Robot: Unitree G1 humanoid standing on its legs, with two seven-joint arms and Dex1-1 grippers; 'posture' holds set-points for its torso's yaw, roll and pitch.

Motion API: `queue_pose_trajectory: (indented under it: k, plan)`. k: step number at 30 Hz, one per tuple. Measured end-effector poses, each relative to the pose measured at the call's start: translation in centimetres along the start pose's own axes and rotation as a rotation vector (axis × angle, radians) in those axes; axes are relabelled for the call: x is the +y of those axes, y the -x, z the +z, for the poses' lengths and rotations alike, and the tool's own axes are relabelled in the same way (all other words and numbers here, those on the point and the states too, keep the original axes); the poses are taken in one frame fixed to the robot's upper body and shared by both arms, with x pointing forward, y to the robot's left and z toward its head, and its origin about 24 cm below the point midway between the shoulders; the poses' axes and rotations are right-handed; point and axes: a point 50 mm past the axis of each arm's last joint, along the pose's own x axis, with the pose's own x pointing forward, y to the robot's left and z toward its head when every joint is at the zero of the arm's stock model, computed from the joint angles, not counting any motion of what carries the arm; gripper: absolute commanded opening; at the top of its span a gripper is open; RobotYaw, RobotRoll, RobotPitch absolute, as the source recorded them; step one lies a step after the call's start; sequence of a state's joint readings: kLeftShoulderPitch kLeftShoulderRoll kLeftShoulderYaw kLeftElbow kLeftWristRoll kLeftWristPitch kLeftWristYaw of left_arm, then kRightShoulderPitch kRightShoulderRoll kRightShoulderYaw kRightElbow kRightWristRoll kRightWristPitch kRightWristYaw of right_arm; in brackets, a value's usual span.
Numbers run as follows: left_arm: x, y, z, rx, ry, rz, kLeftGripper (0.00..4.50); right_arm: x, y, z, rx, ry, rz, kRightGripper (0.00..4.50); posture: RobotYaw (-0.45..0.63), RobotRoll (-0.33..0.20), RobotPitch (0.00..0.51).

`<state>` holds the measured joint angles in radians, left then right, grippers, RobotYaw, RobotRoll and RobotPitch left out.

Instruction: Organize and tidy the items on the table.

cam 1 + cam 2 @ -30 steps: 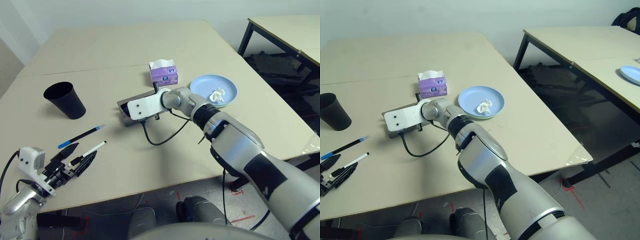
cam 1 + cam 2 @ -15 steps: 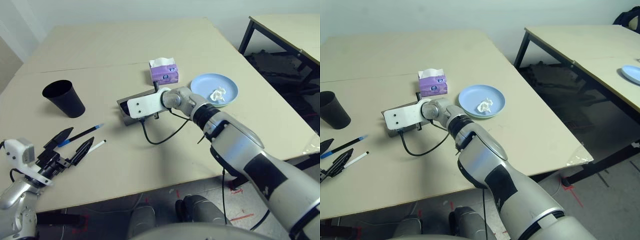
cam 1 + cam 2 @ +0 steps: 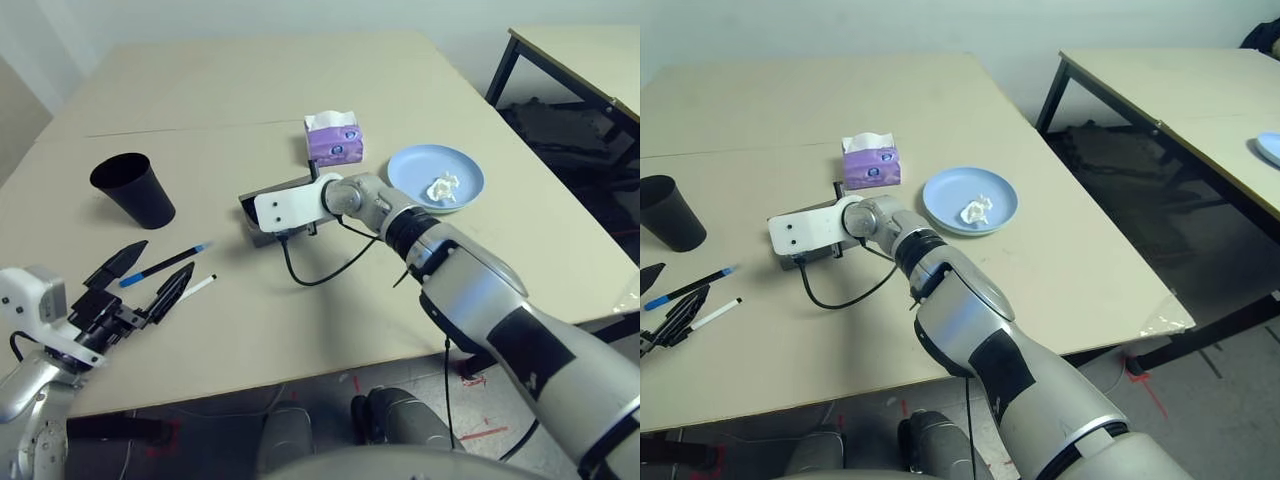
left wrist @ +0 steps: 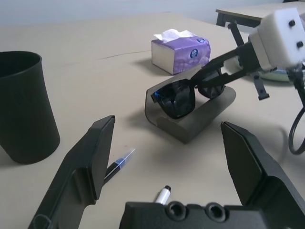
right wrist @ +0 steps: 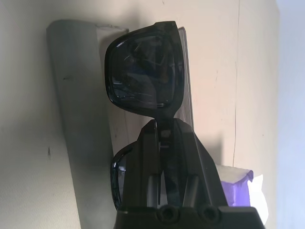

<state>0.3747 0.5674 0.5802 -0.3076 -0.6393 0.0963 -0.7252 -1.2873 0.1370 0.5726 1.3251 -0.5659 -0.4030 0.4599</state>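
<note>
My left gripper [image 3: 166, 256] hovers open near the table's [image 3: 250, 90] front left, its fingers pointing at the two pens. The blue-capped pen [image 3: 165, 263] and the white pen [image 3: 196, 288] lie side by side just past the fingertips. The black cup [image 3: 133, 190] stands upright behind them. At the table's middle, my right gripper [image 5: 162, 131] is shut on the bridge of the black sunglasses [image 4: 176, 95], which sit over the open grey glasses case [image 4: 209, 112]. The purple tissue box [image 3: 333, 140] stands just behind. A blue plate [image 3: 436, 178] holds the white crumpled wad [image 3: 440, 187].
A black cable [image 3: 310, 275] loops from my right wrist over the tabletop in front of the case. A second, black-legged table [image 3: 1180, 90] stands to the right across a gap, with a blue plate [image 3: 1270, 148] at its edge.
My left gripper has lifted off the white pen and pulled back a little, staying open. The right gripper has kept still on the sunglasses. The camera shifted slightly.
</note>
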Motion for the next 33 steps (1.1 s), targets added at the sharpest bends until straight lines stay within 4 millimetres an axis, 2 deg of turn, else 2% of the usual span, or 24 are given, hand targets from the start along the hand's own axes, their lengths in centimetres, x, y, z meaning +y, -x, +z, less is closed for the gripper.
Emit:
queue_pose_trajectory:
  k: [21, 33]
  plan:
    - [-1.0, -0.9, 1.1, 0.025, 0.036, 0.038, 4.50, 0.0, -0.1, 0.5, -0.037, 0.092, -0.034, 0.19, 0.11, 0.000, 0.108]
    - [-1.2, -1.1, 1.5, 0.007, 0.047, 0.028, 4.50, 0.7, 0.0, -0.5, 0.039, 0.099, 0.041, 0.19, 0.10, 0.000, 0.108]
